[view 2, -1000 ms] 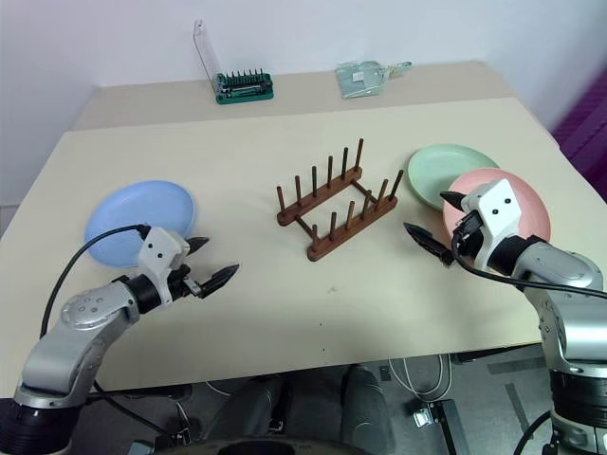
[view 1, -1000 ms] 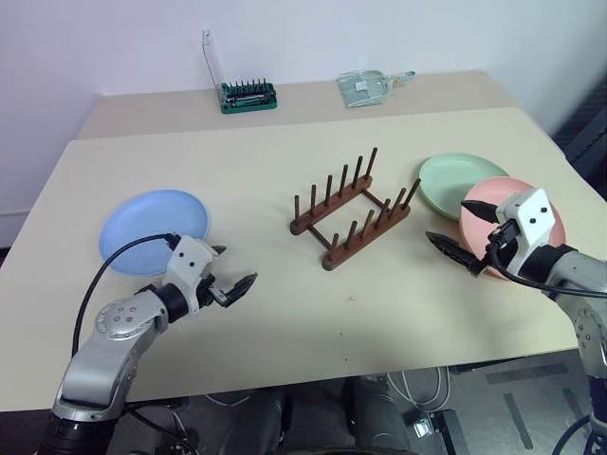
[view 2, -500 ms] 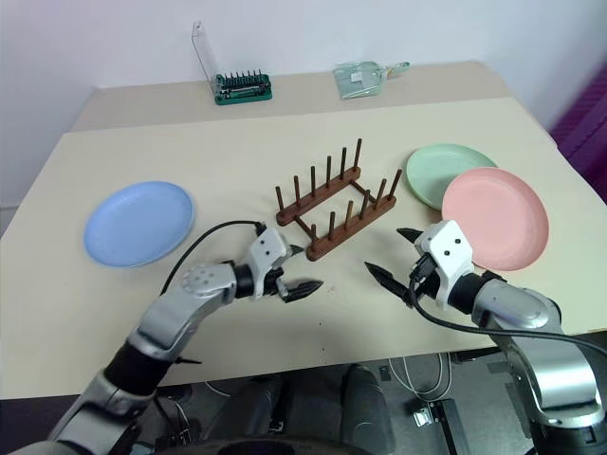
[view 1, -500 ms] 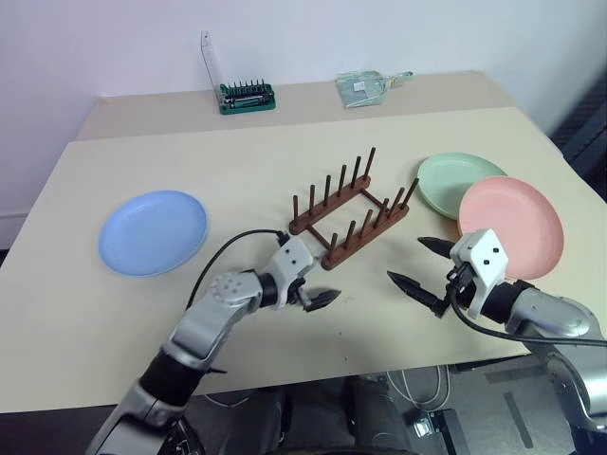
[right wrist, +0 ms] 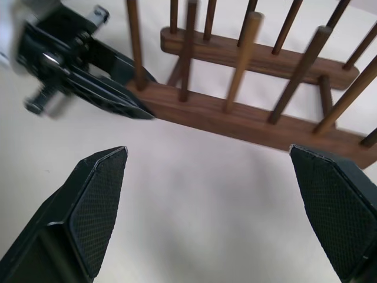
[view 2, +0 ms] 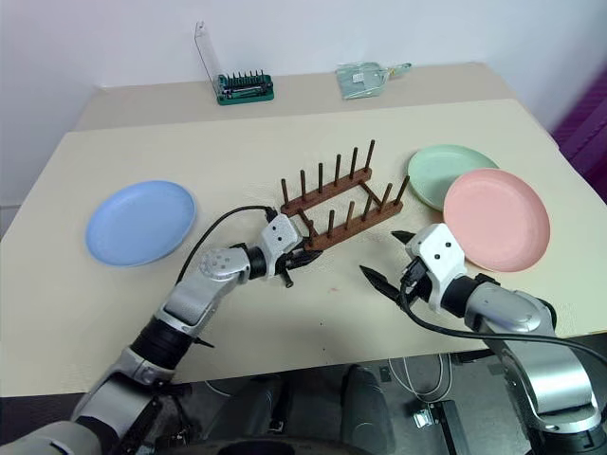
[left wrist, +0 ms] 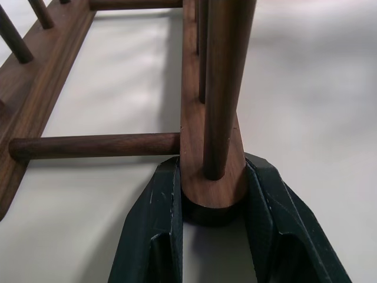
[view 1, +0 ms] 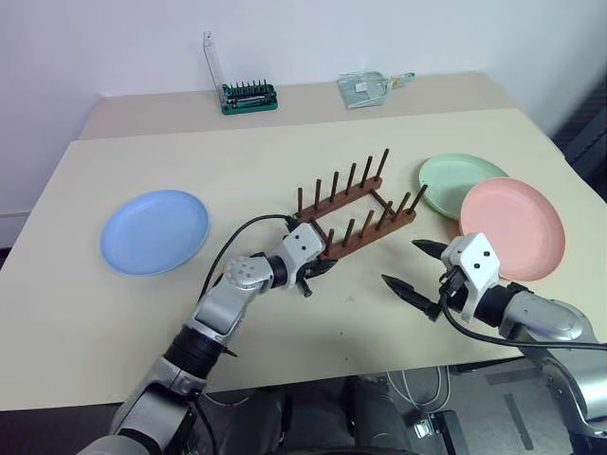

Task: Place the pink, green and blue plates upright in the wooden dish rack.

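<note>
The wooden dish rack [view 1: 353, 216] stands mid-desk [view 1: 285, 152], its near rail end clamped between the left jaws [left wrist: 213, 203]. Right jaws [view 1: 418, 268] gape empty before it. Seemingly repositioning the rack; next, fetch the pink plate [view 1: 512, 227].

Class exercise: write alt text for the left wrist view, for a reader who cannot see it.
The left hand grips the rounded end of one rail of the wooden dish rack, a black finger on each side. A peg rises just above; a crossbar joins the second rail, on a beige table.
</note>
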Available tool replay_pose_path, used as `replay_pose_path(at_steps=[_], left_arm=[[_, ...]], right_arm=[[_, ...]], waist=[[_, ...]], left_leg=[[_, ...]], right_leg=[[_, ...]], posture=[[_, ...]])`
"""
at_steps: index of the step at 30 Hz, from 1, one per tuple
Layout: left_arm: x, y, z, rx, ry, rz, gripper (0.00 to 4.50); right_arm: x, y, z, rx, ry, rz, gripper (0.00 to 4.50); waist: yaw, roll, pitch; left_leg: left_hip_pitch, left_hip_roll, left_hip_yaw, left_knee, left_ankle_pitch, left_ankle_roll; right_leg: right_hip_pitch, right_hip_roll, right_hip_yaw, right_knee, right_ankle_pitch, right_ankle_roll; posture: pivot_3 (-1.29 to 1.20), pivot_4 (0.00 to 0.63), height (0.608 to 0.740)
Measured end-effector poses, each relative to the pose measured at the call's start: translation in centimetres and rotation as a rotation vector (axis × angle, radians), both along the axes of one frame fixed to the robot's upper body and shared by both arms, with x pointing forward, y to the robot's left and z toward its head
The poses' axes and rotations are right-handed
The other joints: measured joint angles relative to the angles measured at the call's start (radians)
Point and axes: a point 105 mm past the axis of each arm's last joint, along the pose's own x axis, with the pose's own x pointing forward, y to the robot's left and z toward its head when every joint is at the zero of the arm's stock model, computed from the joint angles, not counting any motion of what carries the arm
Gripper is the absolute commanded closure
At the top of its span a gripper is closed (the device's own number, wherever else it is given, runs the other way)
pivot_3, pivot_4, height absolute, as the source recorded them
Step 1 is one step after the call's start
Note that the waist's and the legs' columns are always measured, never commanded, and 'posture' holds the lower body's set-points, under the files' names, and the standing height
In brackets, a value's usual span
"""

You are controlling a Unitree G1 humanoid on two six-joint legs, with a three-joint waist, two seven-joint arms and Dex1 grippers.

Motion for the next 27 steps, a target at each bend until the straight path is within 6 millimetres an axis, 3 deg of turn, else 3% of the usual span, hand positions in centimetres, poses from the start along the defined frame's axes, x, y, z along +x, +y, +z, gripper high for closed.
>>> replay_pose_path(at_steps=[8, 14, 15, 18, 23, 24, 27], left_arm=[[1.5, 0.5, 0.8, 0.106, -0.025, -0.244, 3.73], [2.8, 0.4, 0.8, 0.102, -0.031, -0.214, 0.87], [3.0, 0.6, 0.9, 0.104, -0.036, -0.198, 0.32], [2.6, 2.1, 0.9, 0.126, -0.021, -0.167, 0.45], [-0.7, 4.5, 0.5, 0.087, 0.114, -0.14, 2.62], [-1.3, 4.2, 0.5, 0.094, 0.13, -0.148, 2.62], [-2.5, 2.5, 0.4, 0.1, 0.149, -0.168, 2.62]], right_arm=[[-0.2, -0.6, -0.8, -0.019, 0.007, -0.006, 0.0], [-1.0, -1.1, -2.0, -0.031, 0.039, -0.029, 0.0], [-1.1, -1.3, -2.1, -0.033, 0.044, -0.037, 0.25], [-1.0, -2.1, -2.3, -0.067, 0.055, -0.068, 1.23], [0.7, -4.6, -3.1, -0.169, 0.074, -0.182, 3.76], [1.1, -5.1, -3.5, -0.2, 0.086, -0.202, 4.24], [2.4, -5.3, -4.0, -0.25, 0.088, -0.217, 4.44]], waist=[[0.001, 0.0, 0.0], [-0.002, 0.0, 0.0], [-0.003, 0.0, 0.0], [-0.01, 0.0, 0.0], [-0.011, 0.0, 0.0], [-0.006, 0.0, 0.0], [0.009, 0.0, 0.0]], left_leg=[[-0.001, 0.0, 0.0, 0.001, 0.0, 0.0], [0.0, 0.0, 0.0, 0.001, 0.0, 0.0], [0.0, 0.0, 0.0, 0.001, 0.0, 0.0], [0.001, 0.0, 0.0, 0.0, -0.001, 0.001], [0.0, 0.0, 0.0, 0.0, -0.001, 0.001], [0.0, 0.0, 0.0, 0.001, -0.001, 0.001], [0.0, -0.001, 0.0, 0.002, -0.001, 0.001]], right_leg=[[0.0, 0.0, -0.001, -0.001, 0.0, 0.0], [0.0, 0.0, 0.0, -0.001, 0.0, 0.0], [0.0, 0.0, 0.0, -0.001, 0.0, 0.001], [0.0, 0.0, 0.001, 0.0, 0.0, 0.001], [-0.001, 0.001, 0.001, 0.001, 0.0, 0.0], [-0.001, 0.0, 0.001, 0.001, 0.0, 0.0], [0.0, 0.0, 0.001, 0.0, 0.0, 0.0]], posture=[[0.0, 0.15, 0.74], [0.0, 0.15, 0.74], [0.0, 0.15, 0.74], [0.0, 0.15, 0.74], [0.0, 0.15, 0.74], [0.0, 0.15, 0.74], [0.0, 0.15, 0.74]])
